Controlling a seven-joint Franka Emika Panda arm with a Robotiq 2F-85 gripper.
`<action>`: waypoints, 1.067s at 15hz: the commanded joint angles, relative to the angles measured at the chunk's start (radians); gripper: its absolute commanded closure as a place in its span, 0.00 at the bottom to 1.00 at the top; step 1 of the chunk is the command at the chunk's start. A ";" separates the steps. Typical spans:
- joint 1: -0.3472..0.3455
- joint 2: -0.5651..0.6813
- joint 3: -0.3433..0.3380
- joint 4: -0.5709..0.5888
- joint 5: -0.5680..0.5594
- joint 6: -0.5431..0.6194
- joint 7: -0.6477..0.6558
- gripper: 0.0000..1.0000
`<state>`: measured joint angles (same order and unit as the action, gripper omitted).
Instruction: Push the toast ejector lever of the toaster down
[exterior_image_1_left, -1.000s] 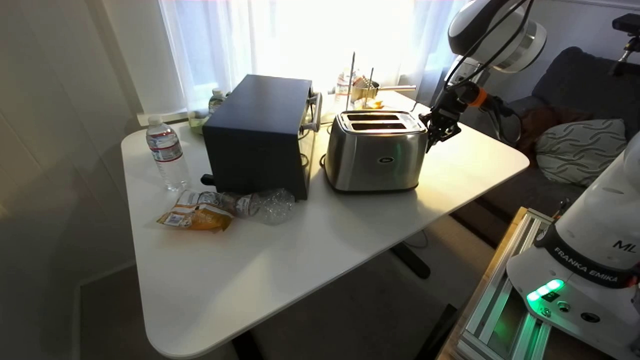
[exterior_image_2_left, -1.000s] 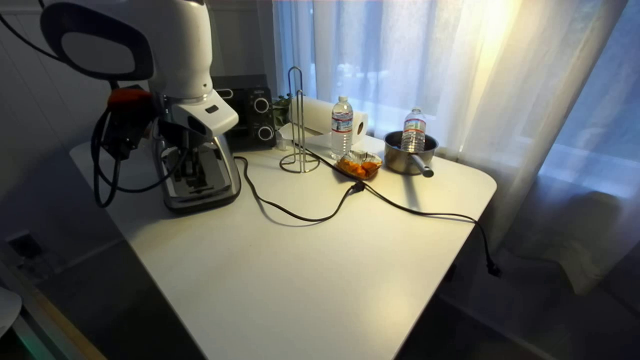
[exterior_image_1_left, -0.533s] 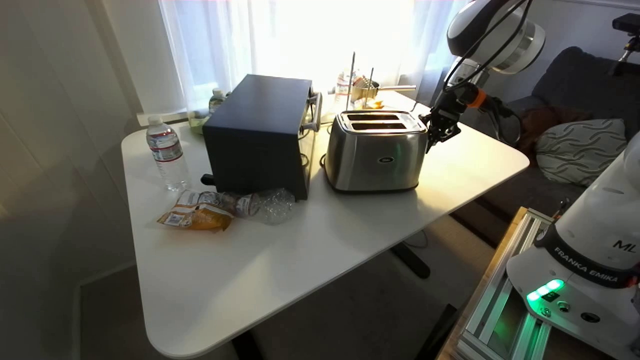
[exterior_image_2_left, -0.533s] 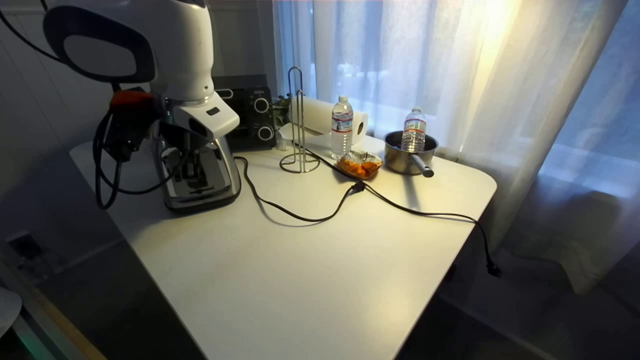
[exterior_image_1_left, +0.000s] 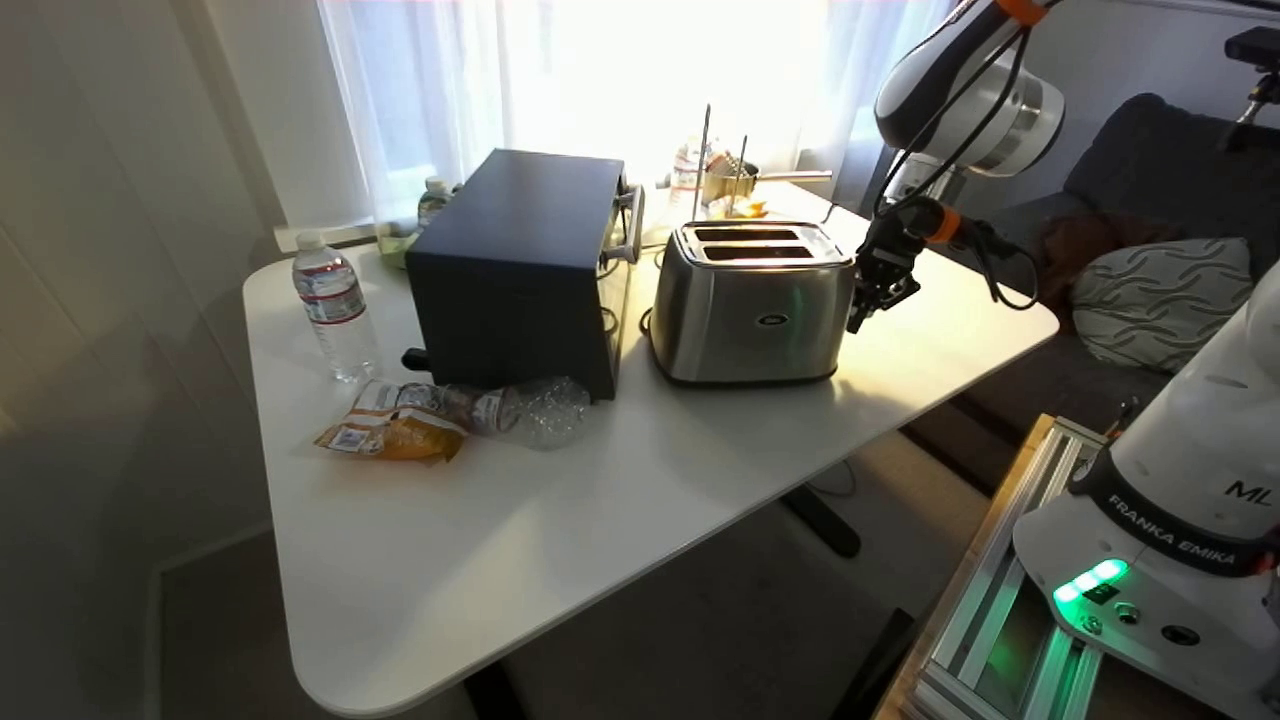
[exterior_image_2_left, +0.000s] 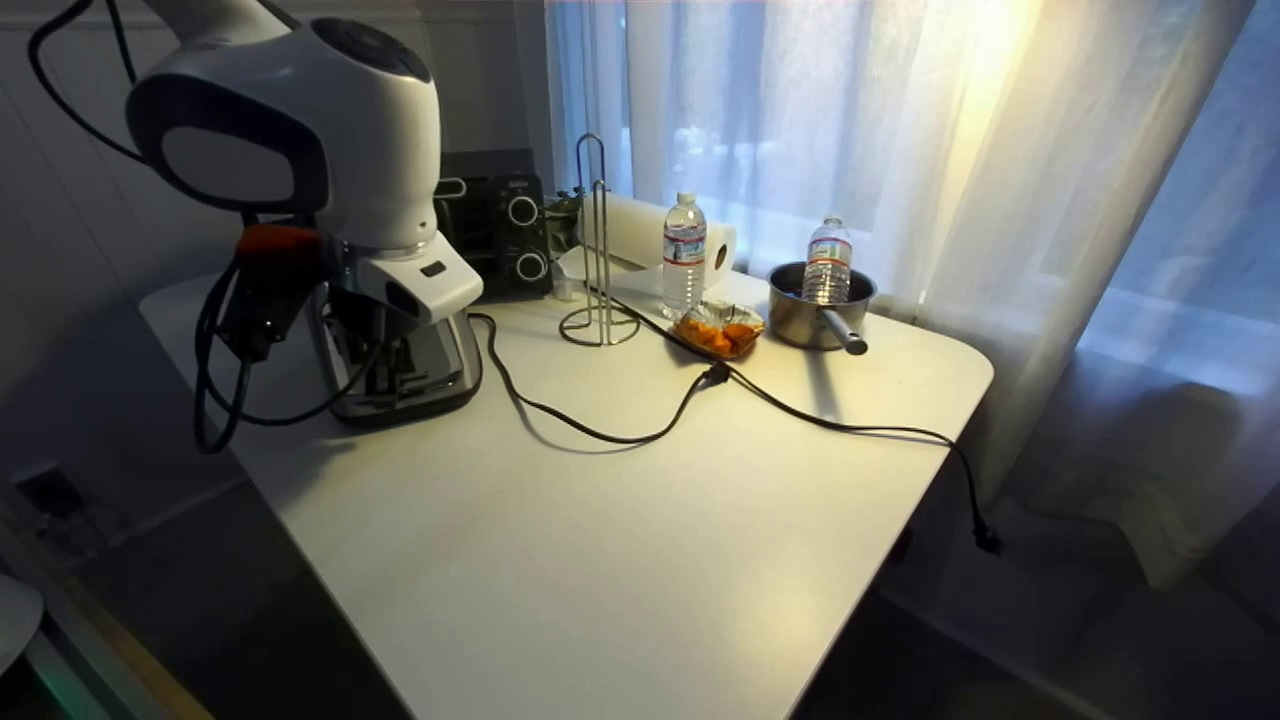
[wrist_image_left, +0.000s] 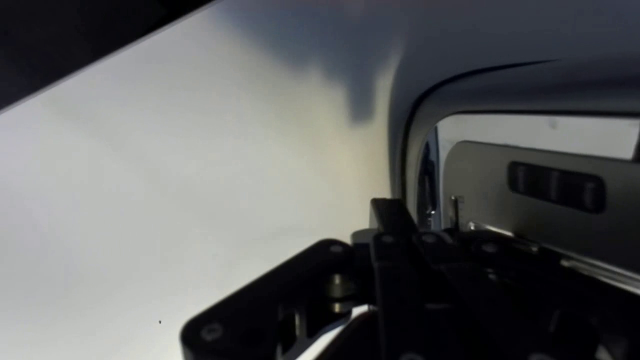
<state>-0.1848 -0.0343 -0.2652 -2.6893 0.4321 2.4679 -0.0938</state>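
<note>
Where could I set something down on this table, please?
In an exterior view, bare tabletop runs from the orange bag and toaster to the near edge. Another patch lies between the black cords and table edges. Crowded: the gap between toaster and black appliance, the toaster's end beside the jaws, and around the wire stand, packet and saucepan.

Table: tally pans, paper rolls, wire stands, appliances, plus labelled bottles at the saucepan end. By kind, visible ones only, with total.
Saucepan: 1
Paper roll: 1
Wire stand: 1
Appliances: 2 (toaster, black appliance)
Labelled bottles: 2 (standing bottle, bottle in the saucepan)
Total: 7
</note>
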 joint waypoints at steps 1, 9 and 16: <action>0.002 0.072 0.030 0.021 0.038 0.030 -0.016 1.00; -0.008 0.075 0.032 0.054 0.019 0.034 -0.001 1.00; -0.004 0.139 0.043 0.043 -0.013 0.100 0.013 1.00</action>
<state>-0.1920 0.0349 -0.2531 -2.6445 0.4263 2.5138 -0.0931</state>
